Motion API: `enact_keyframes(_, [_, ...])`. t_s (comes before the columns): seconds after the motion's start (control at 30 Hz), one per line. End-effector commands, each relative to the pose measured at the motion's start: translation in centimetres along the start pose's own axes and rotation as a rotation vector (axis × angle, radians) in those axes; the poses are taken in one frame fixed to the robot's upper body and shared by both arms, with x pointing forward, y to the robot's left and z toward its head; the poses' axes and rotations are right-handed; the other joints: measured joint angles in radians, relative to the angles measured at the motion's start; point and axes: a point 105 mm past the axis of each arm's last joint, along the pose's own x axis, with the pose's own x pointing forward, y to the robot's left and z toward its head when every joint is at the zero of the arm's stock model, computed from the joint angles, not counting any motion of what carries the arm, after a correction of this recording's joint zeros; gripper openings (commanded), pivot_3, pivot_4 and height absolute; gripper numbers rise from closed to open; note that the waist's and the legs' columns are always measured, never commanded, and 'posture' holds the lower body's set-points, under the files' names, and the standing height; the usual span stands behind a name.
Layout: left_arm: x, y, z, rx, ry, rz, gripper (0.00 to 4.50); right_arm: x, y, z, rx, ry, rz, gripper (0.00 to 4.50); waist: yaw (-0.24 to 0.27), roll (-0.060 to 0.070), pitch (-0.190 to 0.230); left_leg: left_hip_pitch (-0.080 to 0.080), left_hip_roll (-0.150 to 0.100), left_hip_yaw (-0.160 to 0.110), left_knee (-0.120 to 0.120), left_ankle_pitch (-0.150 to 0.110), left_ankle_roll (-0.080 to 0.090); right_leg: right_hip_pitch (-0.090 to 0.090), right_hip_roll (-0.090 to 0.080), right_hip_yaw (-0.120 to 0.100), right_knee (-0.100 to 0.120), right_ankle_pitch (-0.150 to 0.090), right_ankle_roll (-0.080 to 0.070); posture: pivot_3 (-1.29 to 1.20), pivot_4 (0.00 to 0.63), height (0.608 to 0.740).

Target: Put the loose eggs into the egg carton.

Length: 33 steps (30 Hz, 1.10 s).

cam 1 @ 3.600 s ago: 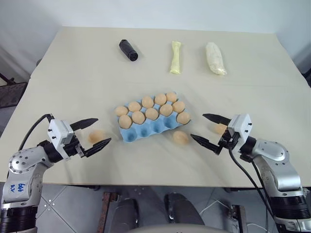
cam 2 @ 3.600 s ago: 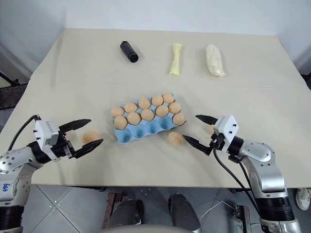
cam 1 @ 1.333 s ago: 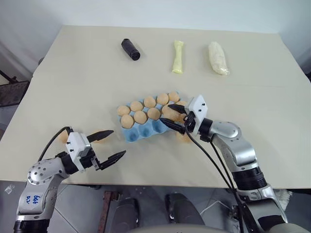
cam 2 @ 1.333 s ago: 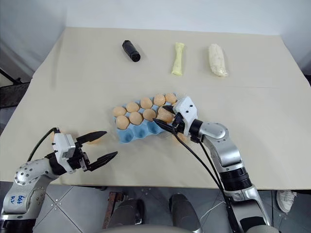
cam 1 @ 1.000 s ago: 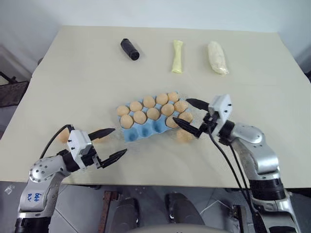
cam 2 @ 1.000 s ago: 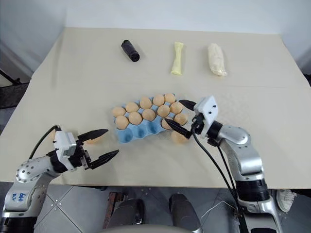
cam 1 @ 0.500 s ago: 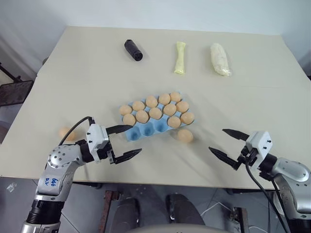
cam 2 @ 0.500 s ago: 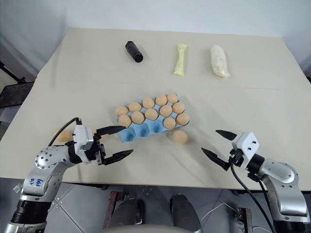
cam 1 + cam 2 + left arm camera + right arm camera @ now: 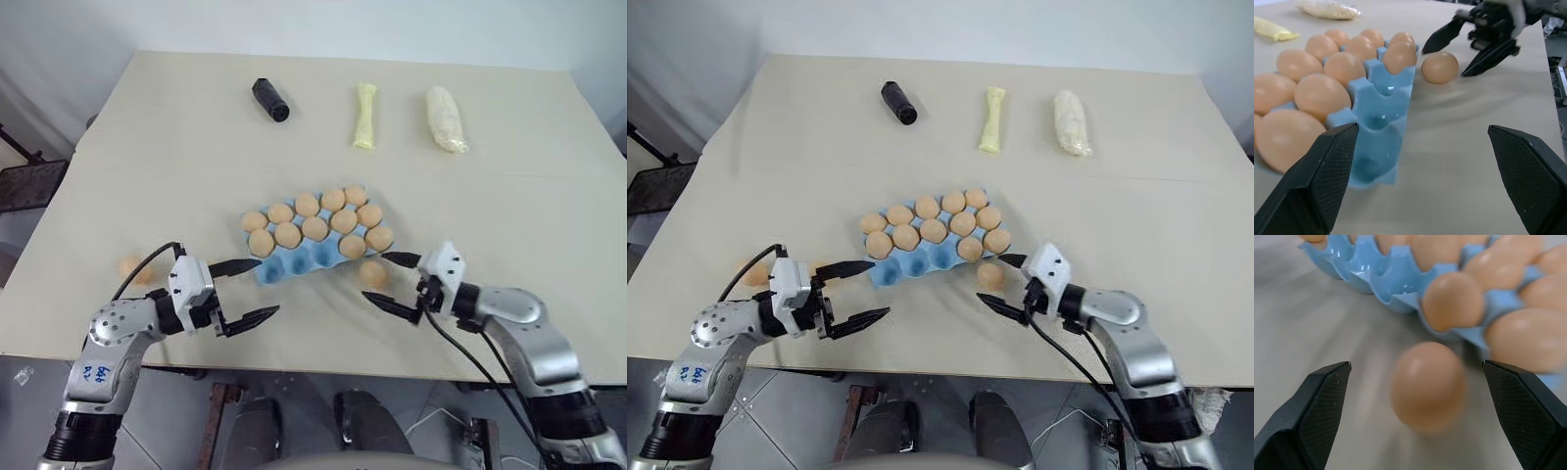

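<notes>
1. While an egg at the far left (image 9: 130, 267) sits alone near the counter's (image 9: 147, 147) left edge, another loose egg (image 9: 822, 268) peeks out just behind the left hand's upper finger
2. The left hand (image 9: 251, 290) hovers over the front of the counter, fingers spread wide, nothing between them, pointing toward the egg carton (image 9: 294, 264)
3. The light blue egg carton lies slanted at mid-counter; its two far rows are full of tan eggs and two more sit in the near row's two right-end cups, while the other near cups are bare
4. Just off the carton's near right corner lies a loose egg (image 9: 372, 274), close beside the tray, on the counter
5. The right hand (image 9: 391, 281) is right there at that egg, fingers wide apart, one tip either side of it; the right wrist view has the egg (image 9: 1427, 387) squarely between the two tips, not gripped
6. Along the far side: a black cylinder (image 9: 271, 99), a pale yellow bag (image 9: 364, 115), a whitish bag (image 9: 446, 118)
</notes>
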Motion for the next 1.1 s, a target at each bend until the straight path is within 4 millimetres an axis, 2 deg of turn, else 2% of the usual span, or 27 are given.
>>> enact_keyframes(0.03, [-0.8,0.1,1.1,0.037,-0.016,0.035,4.50,0.9,0.2,0.6,0.015,-0.026,0.029,4.49,0.001,0.000,0.000,0.000,0.000,0.000,0.000,0.000,0.000,0.000,0.000,0.000,0.000,0.000,0.000,0.00,0.150,0.740])
enact_keyframes(0.13, [-1.4,0.2,1.1,0.037,-0.006,0.060,4.50,1.4,0.3,0.4,0.012,-0.023,0.038,4.49,-0.001,0.000,0.000,0.000,-0.001,0.000,0.000,0.000,0.001,0.000,-0.001,0.000,0.000,0.000,0.000,0.00,0.150,0.740])
enact_keyframes(0.37, [-2.8,0.4,0.7,0.028,0.009,0.136,4.50,1.2,1.0,0.9,-0.002,-0.033,0.090,2.22,-0.003,0.000,0.000,0.000,0.000,0.000,0.000,0.000,0.001,0.000,-0.001,0.000,0.000,0.000,0.000,0.00,0.150,0.740])
enact_keyframes(0.5, [-3.9,0.7,0.1,0.015,0.026,0.186,4.50,1.9,1.5,3.3,-0.015,-0.065,0.120,2.22,-0.007,0.000,0.000,0.000,0.000,0.000,-0.001,0.000,0.000,0.000,0.000,0.000,0.000,0.000,0.000,0.00,0.150,0.740])
enact_keyframes(0.73, [-4.7,0.7,-0.7,-0.005,0.042,0.224,4.50,4.7,1.1,7.8,-0.050,-0.160,0.116,2.22,-0.007,0.000,0.000,0.001,0.000,0.000,-0.001,0.000,0.000,0.000,0.000,0.000,0.000,0.000,0.000,0.00,0.150,0.740])
enact_keyframes(0.9, [-4.5,0.5,-0.8,-0.012,0.032,0.238,4.50,6.9,0.8,7.8,-0.038,-0.150,0.126,2.22,-0.007,-0.001,0.000,-0.002,-0.001,0.000,-0.002,0.000,0.000,-0.004,-0.001,-0.001,0.000,0.000,0.000,0.00,0.150,0.740])
enact_keyframes(1.0, [-4.3,0.3,-0.8,-0.014,0.027,0.239,4.50,7.5,0.8,7.9,-0.031,-0.162,0.125,2.84,-0.006,-0.001,0.000,-0.005,-0.001,0.000,-0.002,0.000,0.000,-0.008,-0.002,-0.001,0.001,0.000,0.000,0.00,0.150,0.740])
enact_keyframes(1.1, [-4.3,0.3,-0.7,-0.014,0.024,0.244,4.50,7.1,0.9,7.8,-0.037,-0.162,0.127,3.85,-0.007,-0.001,0.000,-0.010,-0.001,0.001,-0.001,0.000,0.000,-0.013,-0.002,-0.002,0.003,0.000,0.000,0.00,0.150,0.740])
